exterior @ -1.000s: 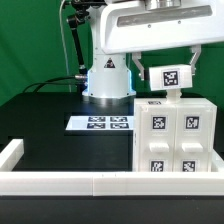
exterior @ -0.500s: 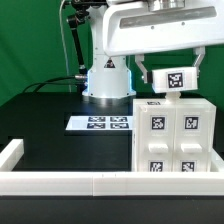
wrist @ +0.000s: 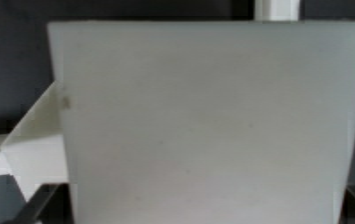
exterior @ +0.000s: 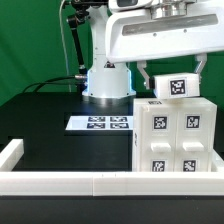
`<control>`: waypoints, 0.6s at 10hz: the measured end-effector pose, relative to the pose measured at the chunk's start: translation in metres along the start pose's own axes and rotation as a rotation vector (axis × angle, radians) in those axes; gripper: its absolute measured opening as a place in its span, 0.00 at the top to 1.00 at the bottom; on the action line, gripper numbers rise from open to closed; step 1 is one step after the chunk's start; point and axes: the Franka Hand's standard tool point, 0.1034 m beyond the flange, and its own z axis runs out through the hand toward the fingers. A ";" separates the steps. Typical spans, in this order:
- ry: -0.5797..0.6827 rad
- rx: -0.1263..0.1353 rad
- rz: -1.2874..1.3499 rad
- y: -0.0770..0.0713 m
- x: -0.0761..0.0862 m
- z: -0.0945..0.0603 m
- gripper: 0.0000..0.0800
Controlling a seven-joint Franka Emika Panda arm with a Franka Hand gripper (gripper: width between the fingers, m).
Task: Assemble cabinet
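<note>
The cabinet body (exterior: 175, 140), a large white box with several tags on its front, stands at the exterior view's right. My gripper (exterior: 173, 78) is shut on a smaller white panel block (exterior: 174, 88) with one tag and holds it just above the body's top. A flat tag is stuck on the top's left part. In the wrist view the held panel (wrist: 200, 110) fills most of the picture. My gripper (wrist: 200, 205) shows only as dark fingertips (wrist: 39, 200) beside the panel. Part of the cabinet body (wrist: 32, 145) shows behind it.
The marker board (exterior: 100, 123) lies on the black table in front of the robot base (exterior: 107, 80). A low white border rail (exterior: 60, 182) runs along the near edge and turns up at the exterior view's left (exterior: 10, 152). A green backdrop stands behind.
My gripper has moved down and a little toward the exterior view's right with the panel block, bringing it closer to the cabinet body's top.
</note>
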 end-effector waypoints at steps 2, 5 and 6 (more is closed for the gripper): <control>0.040 0.002 -0.005 -0.001 0.003 0.001 0.30; 0.040 0.002 -0.005 -0.001 0.003 0.000 0.30; 0.040 0.002 -0.005 -0.001 0.003 0.000 0.30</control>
